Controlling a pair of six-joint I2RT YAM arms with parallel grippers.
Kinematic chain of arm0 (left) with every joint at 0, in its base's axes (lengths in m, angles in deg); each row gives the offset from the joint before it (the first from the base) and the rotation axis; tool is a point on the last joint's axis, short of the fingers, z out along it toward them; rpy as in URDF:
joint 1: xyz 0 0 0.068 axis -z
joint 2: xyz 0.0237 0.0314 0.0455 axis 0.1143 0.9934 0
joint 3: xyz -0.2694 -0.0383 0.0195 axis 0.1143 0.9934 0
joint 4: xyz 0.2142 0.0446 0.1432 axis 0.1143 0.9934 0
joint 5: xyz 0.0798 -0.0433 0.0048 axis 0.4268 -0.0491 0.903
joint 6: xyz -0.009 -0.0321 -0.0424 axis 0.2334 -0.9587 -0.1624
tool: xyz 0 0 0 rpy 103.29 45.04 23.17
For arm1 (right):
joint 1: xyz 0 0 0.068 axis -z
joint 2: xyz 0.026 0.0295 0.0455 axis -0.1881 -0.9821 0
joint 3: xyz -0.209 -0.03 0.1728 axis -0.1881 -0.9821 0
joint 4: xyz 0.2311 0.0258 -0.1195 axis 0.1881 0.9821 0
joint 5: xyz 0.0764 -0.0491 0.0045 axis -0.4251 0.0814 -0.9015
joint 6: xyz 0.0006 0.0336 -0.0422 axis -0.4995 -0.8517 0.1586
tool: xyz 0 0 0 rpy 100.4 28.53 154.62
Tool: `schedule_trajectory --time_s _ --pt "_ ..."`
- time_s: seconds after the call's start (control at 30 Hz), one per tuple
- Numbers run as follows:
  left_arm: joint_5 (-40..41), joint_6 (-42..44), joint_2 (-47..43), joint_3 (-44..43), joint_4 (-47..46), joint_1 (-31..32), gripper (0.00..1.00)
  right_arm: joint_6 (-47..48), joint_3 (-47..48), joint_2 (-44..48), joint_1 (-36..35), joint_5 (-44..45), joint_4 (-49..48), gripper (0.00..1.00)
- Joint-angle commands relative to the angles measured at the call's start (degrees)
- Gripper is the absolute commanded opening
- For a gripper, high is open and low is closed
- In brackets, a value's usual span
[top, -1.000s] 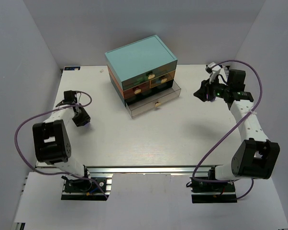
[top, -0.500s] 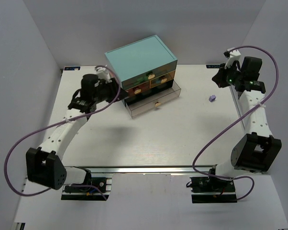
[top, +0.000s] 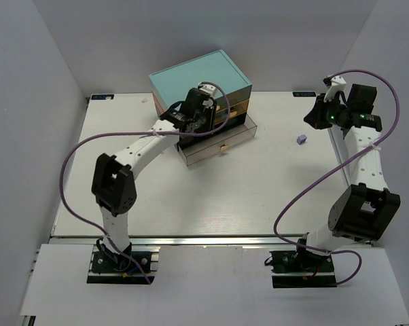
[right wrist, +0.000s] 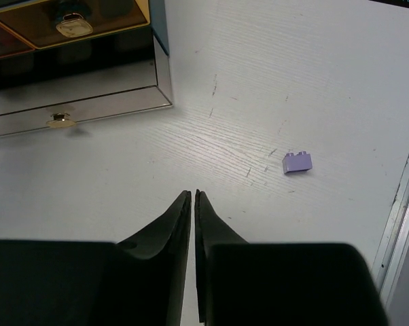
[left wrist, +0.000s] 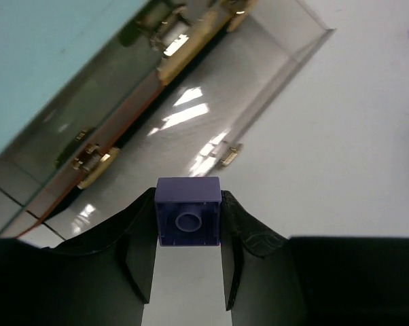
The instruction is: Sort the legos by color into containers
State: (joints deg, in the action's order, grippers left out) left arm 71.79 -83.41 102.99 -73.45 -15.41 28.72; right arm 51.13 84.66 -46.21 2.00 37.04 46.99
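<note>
Left gripper (left wrist: 188, 201) clamped on small purple plastic brick (left wrist: 188, 221), near pulled-out clear drawer (left wrist: 259, 75); right gripper (right wrist: 193, 197) closed, empty; pale lilac studded brick (right wrist: 297, 162) on white table (right wrist: 327, 81), ahead-right of it, apart.

The left arm reaches over the table (top: 211, 197) to the front of the teal-topped chest (top: 198, 78). The left gripper (top: 201, 123) hangs over the back of the bottom drawer (top: 215, 153), which stands pulled out, its tan knob (top: 223, 147) facing the arms. The right gripper (top: 309, 118) hovers over the table's far right side, pointing left, and one lilac lego (top: 300, 138) lies on the table just below it in this view, well apart from the chest.
</note>
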Motion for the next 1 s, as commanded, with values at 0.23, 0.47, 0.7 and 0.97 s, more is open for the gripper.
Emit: schedule_trajectory --time_s 0.23,0.47,0.7,0.97 --pt "16.38 4.92 10.11 -11.36 7.82 1.63 0.43 1.42 3.09 -1.5 1.75 -1.41 1.49 0.24" --pt "14.89 4.92 10.12 -11.19 7.21 2.15 0.68 3.0 4.14 -3.96 1.75 0.7 3.6 0.62" --pt "12.52 2.55 6.08 -12.33 8.08 2.15 0.46 5.9 8.0 -9.58 1.4 9.91 8.34 0.64" --pt "6.28 -7.81 -16.93 7.15 1.85 0.93 0.41 16.18 18.09 -24.77 1.22 17.14 13.61 0.72"
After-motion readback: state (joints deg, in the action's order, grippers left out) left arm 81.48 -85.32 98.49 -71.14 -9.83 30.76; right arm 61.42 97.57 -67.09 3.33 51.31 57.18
